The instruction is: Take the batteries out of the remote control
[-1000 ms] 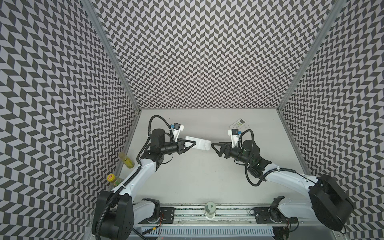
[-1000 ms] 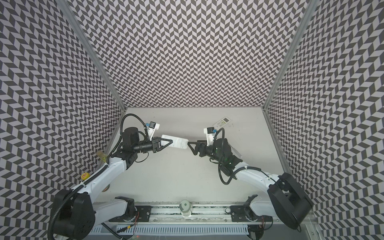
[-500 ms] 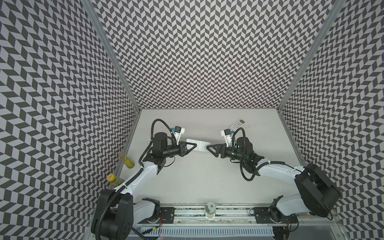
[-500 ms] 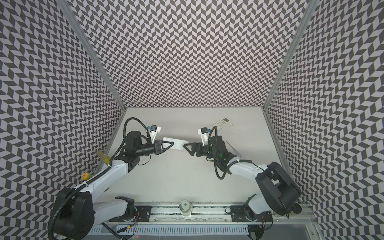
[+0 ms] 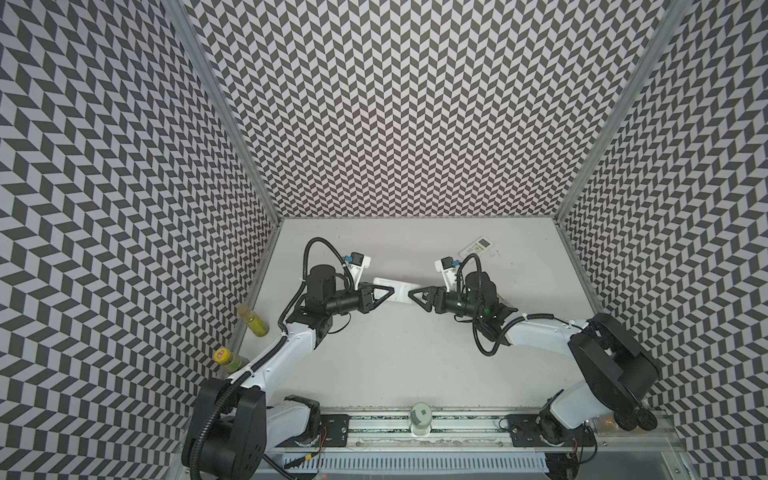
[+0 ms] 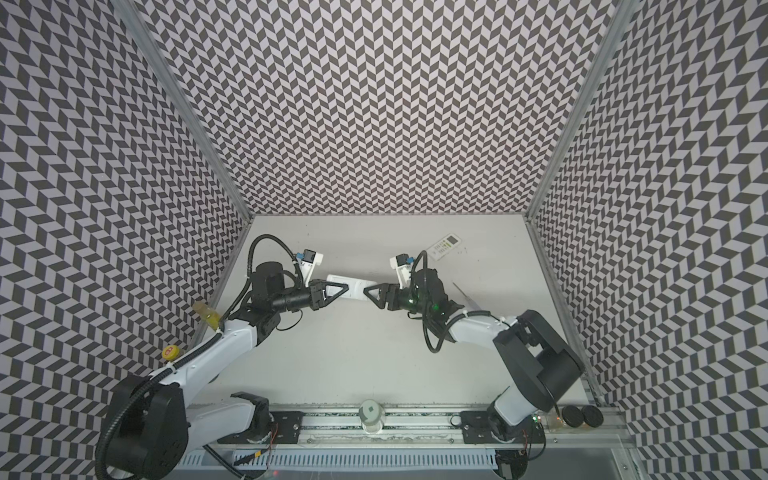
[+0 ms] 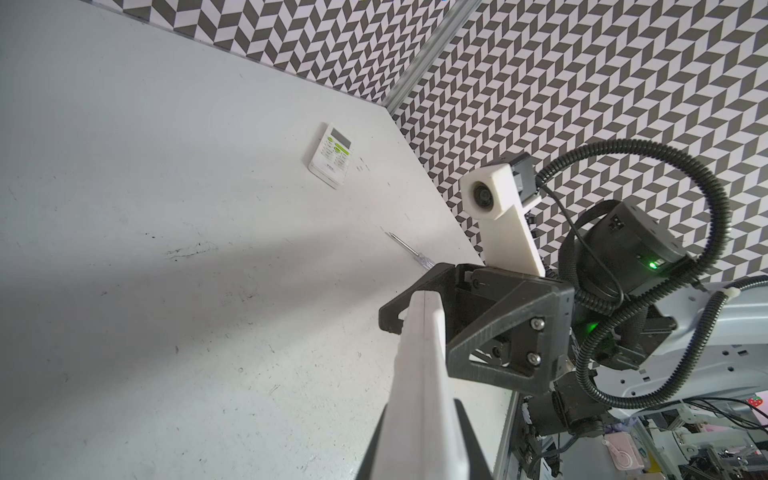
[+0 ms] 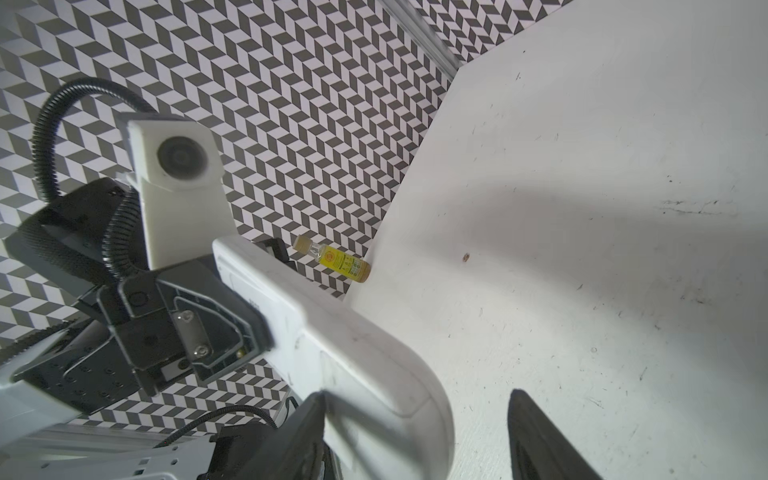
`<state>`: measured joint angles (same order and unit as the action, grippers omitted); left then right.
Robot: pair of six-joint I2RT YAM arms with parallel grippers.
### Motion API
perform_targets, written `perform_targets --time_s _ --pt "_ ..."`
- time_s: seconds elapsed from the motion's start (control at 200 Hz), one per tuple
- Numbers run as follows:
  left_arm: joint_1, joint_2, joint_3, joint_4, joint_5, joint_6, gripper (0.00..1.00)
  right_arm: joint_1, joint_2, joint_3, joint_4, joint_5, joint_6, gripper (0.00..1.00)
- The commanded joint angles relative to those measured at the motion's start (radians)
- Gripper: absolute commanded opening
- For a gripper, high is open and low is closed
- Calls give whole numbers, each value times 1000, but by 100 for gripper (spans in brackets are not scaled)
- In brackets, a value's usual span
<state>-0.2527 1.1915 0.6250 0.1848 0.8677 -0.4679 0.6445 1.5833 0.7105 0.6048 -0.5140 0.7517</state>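
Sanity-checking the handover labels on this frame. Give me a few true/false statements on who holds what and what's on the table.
1. The left jaws grip one end of the held remote. True.
2. The right jaws are clamped shut on its other end. False: they straddle that end, open, with a gap on one side.
3. A second remote lies buttons-up on the table. True.
4. The right jaws hold the screwdriver. False: the screwdriver lies on the table.
5. No batteries are in view. True.
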Motion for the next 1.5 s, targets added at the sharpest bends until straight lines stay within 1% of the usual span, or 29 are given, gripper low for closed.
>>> perform_targets --time_s 0.0,0.145,0.27,0.356,0.426,0.511,0.656,0.751,0.816,0.876,1.092,1.492 --pt "-5 -4 39 22 9 3 0 0 17 33 43 -15 -10 64" --pt "-5 -3 39 24 12 5 0 -8 23 16 59 -16 -4 54" --pt "-3 2 43 25 13 2 0 -10 27 16 62 -19 -11 43" --pt "-2 2 42 25 14 3 0 -13 27 12 61 -13 -14 41" --pt "1 2 42 22 13 5 0 -18 27 10 57 -9 -22 37" --pt "7 3 43 22 8 4 0 -24 23 1 52 -3 -29 37" --pt "12 6 44 18 -2 8 0 -24 12 -9 50 -2 -39 43" --pt "16 10 47 15 -8 12 0 -25 -1 -16 62 -11 -41 55" --pt "16 10 46 15 -9 14 0 -23 -12 -19 73 -12 -37 64" --pt "16 8 47 15 -7 15 0 -20 -14 -18 70 -7 -38 69" --pt "15 2 44 16 -5 20 0 -10 18 14 53 5 -41 70" --pt "15 -6 44 16 1 21 0 8 44 44 33 11 -65 66"
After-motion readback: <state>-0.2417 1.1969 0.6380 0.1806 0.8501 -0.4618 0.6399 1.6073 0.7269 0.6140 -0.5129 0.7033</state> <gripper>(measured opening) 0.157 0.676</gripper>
